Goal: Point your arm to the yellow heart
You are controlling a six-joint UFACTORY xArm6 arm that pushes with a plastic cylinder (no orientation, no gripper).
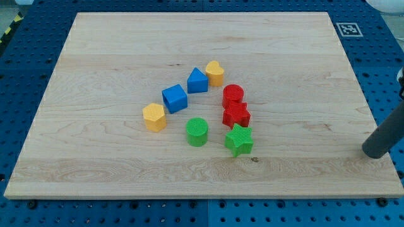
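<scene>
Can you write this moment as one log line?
my tip: board's right edge | yellow heart: top of cluster, not reached | touching: nothing

A pale wooden worktop (113, 57) with fine lengthwise grain fills most of the view, evenly lit. Around the worktop on every side lies a blue perforated base plate (31, 50) with regular rows of small holes. Just beyond the worktop's upper right corner sits a white square fiducial tag (348, 29). Past its upper left corner runs a yellow-and-black striped strip (9, 29).
</scene>
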